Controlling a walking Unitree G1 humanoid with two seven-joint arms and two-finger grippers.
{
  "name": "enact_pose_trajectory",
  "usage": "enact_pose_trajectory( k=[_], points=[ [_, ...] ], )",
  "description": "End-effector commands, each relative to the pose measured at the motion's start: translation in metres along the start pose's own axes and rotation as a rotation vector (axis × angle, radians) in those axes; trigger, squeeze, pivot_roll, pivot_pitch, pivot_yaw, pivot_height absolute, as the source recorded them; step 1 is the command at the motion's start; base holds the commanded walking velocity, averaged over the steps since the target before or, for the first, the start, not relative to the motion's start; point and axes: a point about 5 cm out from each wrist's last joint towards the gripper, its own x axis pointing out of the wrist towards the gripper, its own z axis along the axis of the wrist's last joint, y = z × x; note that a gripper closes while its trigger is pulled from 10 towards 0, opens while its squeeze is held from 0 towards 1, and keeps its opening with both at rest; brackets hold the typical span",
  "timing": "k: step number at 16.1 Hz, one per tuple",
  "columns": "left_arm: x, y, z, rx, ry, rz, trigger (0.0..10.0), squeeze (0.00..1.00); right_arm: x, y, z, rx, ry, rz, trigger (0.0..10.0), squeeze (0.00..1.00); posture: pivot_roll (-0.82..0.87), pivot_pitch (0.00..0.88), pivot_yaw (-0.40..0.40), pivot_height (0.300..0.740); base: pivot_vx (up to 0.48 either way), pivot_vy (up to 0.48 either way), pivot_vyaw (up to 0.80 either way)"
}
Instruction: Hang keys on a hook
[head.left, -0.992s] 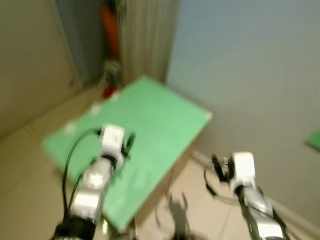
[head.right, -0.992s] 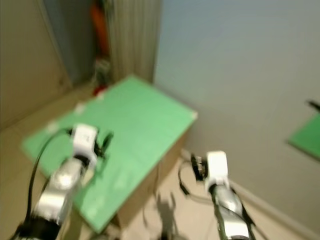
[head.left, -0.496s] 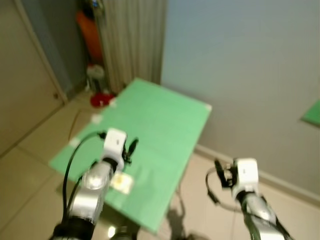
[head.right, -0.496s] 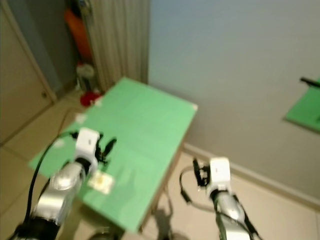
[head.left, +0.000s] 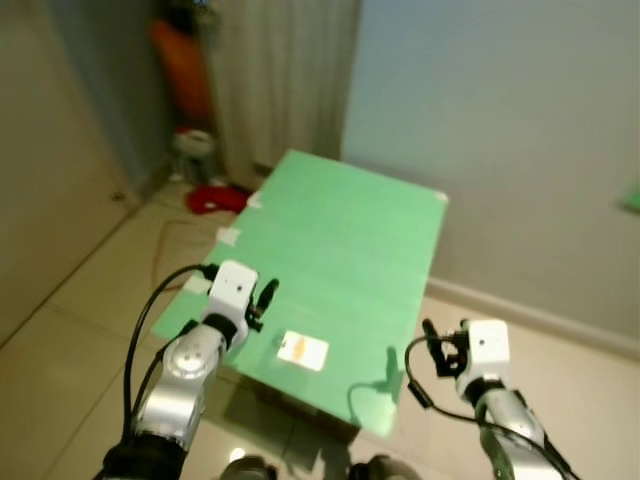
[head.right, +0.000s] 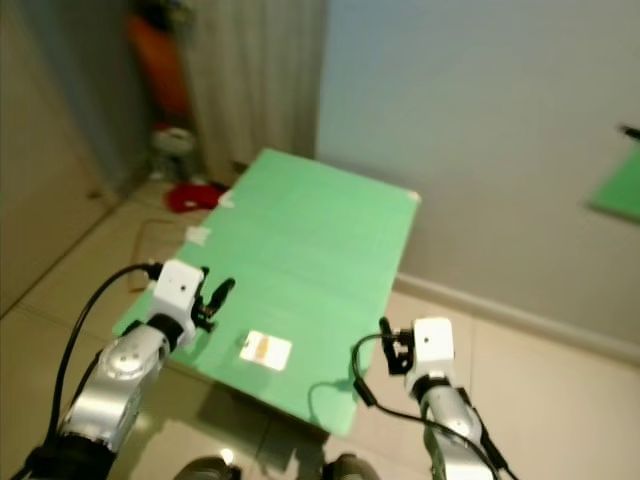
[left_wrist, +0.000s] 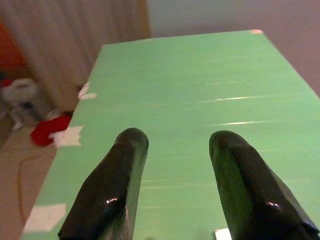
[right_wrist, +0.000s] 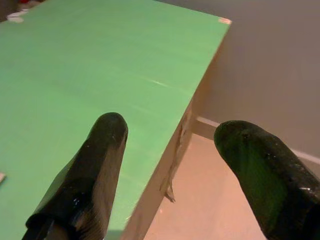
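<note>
Both sets of fingers stood apart, empty. The left fingers (left_wrist: 172, 187) hovered over the green surface (head.left: 340, 240), a small tag (head.left: 302, 350), possibly the keys, just beside them. Keys would likely be light, rigid, slippery; grip the ring.

Green table top (left_wrist: 200, 90) smooth, faint sheen; pincer fingers (right_wrist: 95, 165) glossy black plastic; floor tiles (head.left: 80, 300) polished.

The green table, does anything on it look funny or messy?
A little. The green table has white scraps stuck along its left edge, like torn tape, and a small white card with an orange mark lies alone near the front. On the floor beyond, something red lies crumpled. The white card may be the keys.
</note>
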Motion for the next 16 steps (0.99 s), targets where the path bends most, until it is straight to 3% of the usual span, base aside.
enact_pose_trajectory(
  k=[1,4,7,12,16],
  points=[
    [0.002,0.004,0.002,0.031,0.003,0.002,10.0,0.0,0.002,0.005,0.001,0.01,0.002,0.016,10.0,0.0,-0.06,0.101,-0.026,0.736,0.0,0.48,-0.69],
    [0.007,0.004,0.006,0.038,-0.012,-0.01,10.0,0.0,0.003,0.009,0.002,0.019,0.002,0.027,10.0,0.0,-0.07,0.1,-0.018,0.736,0.091,0.44,-0.69],
    [0.009,0.003,0.007,0.075,-0.01,0.005,10.0,0.0,0.002,0.01,0.004,0.006,-0.015,0.009,10.0,0.0,-0.08,0.105,-0.006,0.736,0.0,0.0,0.0],
    [0.007,-0.002,0.009,0.086,-0.018,-0.03,10.0,0.0,-0.001,0.013,0.001,0.024,-0.018,-0.008,10.0,0.0,-0.07,0.109,0.021,0.736,0.465,0.0,0.0],
    [0.002,0.008,0.006,0.136,-0.004,-0.004,10.0,0.0,0.0,0.014,-0.003,0.026,0.0,-0.007,10.0,0.0,-0.05,0.102,0.026,0.736,0.463,0.0,0.0]
  ],
)
